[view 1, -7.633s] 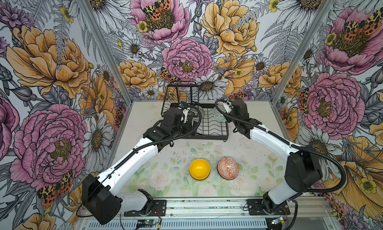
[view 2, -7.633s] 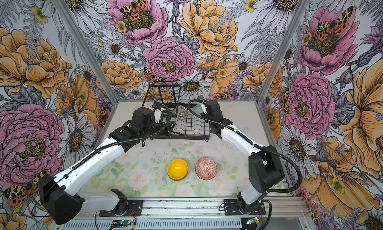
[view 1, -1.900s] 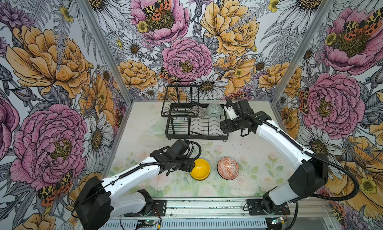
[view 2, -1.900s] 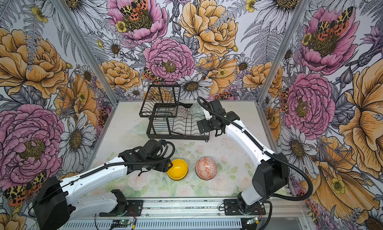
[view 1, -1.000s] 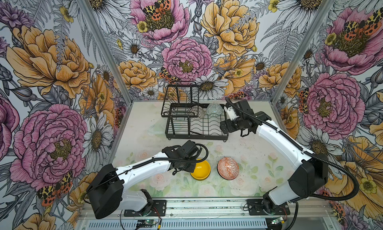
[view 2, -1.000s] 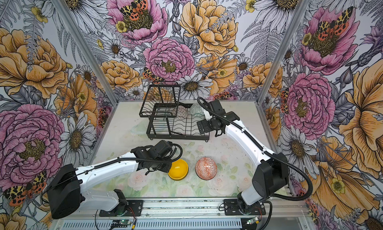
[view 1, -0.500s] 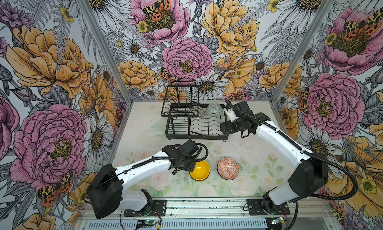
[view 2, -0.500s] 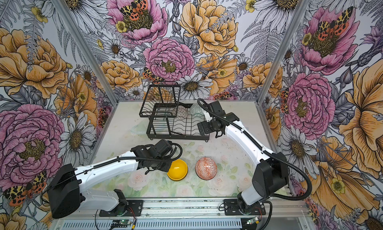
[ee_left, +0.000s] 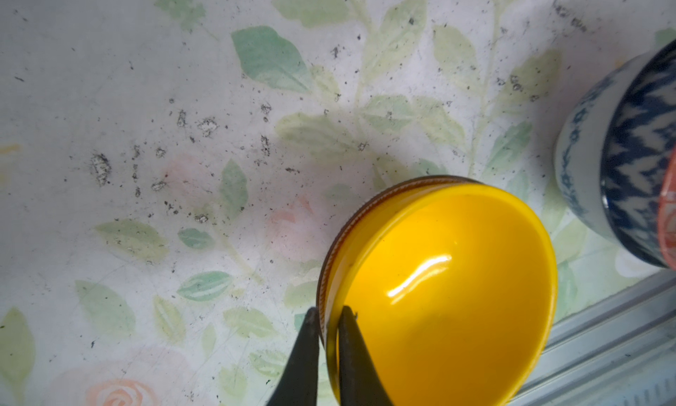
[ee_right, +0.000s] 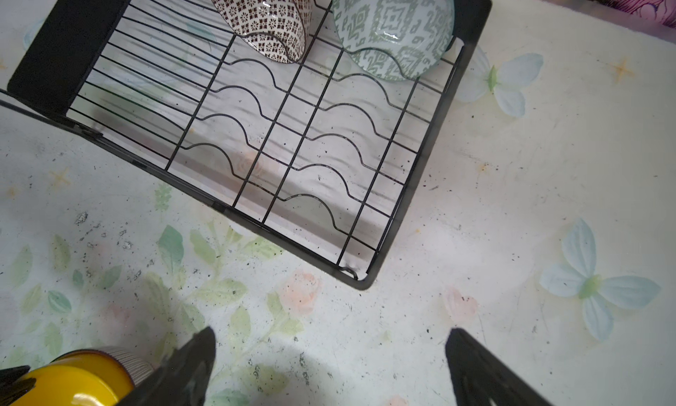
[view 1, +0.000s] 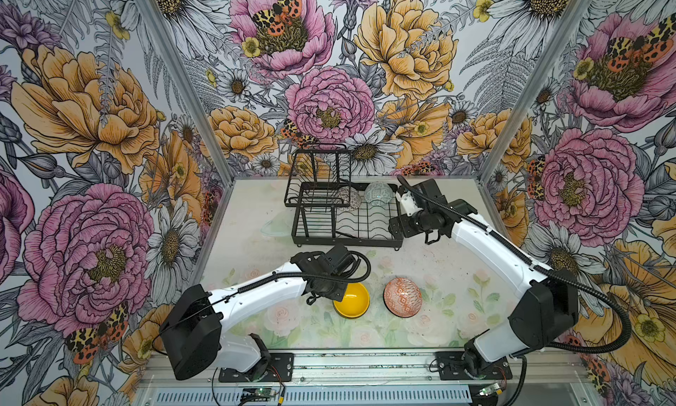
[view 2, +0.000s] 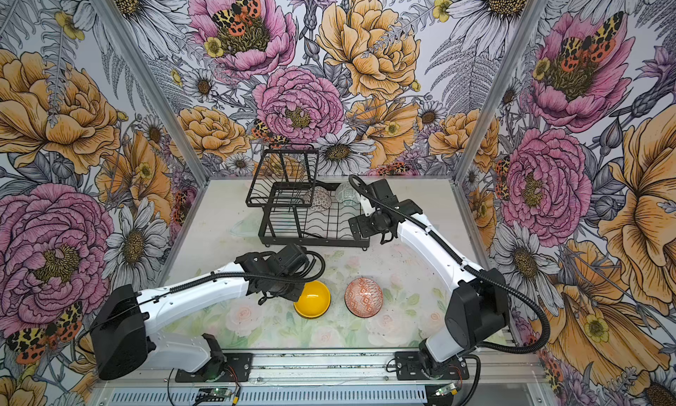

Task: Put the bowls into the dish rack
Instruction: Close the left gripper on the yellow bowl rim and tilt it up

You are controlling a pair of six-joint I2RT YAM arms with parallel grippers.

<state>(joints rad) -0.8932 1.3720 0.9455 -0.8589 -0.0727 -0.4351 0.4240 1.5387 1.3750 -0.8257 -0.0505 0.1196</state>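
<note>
Yellow bowl (view 1: 352,300) on the near middle of the table (view 1: 442,265), clamped at its left rim by the left gripper (ee_left: 328,312). In the left wrist view, one black finger inside the bowl, one outside, rim pinched between. Under that bowl, a second, finely lined bowl (ee_right: 135,364) showing at the edge; cannot tell whether caught in the same pinch. Cannot tell either whether lifted or resting. Orange-white bowl (view 1: 402,297) just right of the yellow one, apart from it, untouched. Blue-white bowl (ee_left: 618,155) at the margin of the left wrist view, a sliver of orange against it; relation unclear.

Dish rack (view 1: 347,244) at the far middle of the table, near the back wall, raised basket over its left end. Black-white bowl (view 1: 348,198) and pale green bowl (view 1: 378,193) stood on edge side by side at the far right of the lower tray, green to the right.

Left arm (view 1: 263,294) low and long: from its base at the near left, white forearm reaching rightward just above the table, wrist bent down onto the yellow bowl. Right arm (view 1: 490,247) up from the near right base, then stretched away to the rack's right end. Right gripper (ee_right: 331,334) spread wide, nothing between the fingers, hanging over bare table off the rack's near right corner.

Table pale, printed with faded roses and green leaves, speckled with dark scuffs. Walls (view 1: 329,104) on three sides, papered with large pink and orange flowers, daisies and butterflies. Aluminium rail (view 1: 365,365) along the near edge, both arm bases bolted to it.
</note>
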